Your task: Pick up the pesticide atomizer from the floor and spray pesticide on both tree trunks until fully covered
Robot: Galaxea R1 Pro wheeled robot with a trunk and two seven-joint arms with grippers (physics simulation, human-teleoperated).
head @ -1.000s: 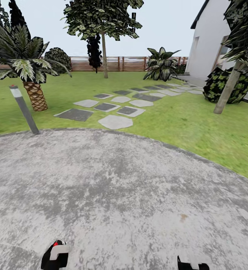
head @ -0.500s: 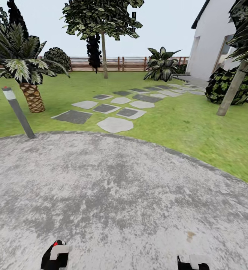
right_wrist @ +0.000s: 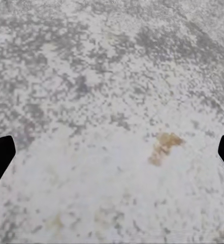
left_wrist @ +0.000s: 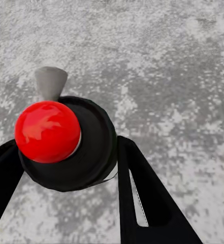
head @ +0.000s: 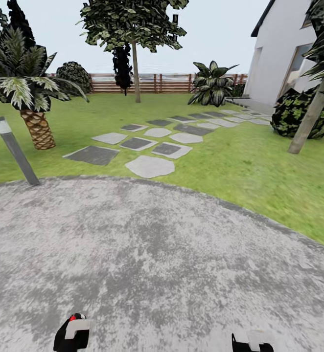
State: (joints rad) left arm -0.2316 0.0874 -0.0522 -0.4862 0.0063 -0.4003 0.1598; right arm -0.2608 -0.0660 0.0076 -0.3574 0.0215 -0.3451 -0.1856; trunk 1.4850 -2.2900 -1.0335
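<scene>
My left gripper [left_wrist: 66, 168] pinches the pesticide atomizer [left_wrist: 66, 147] – red top up, over the floor [head: 157, 254]. Right gripper [right_wrist: 112, 152] spread wide. Tree [head: 135, 68] w/ pale trunk far past floor's edge.

Far left, a short palm [head: 27, 93] with a scaly trunk, and near it a leaning grey post light [head: 14, 149] at the paving edge. Across the middle, stepping stones [head: 150, 166] running toward a white house [head: 284, 54] far right, with a dark bush [head: 301, 112] beside it
</scene>
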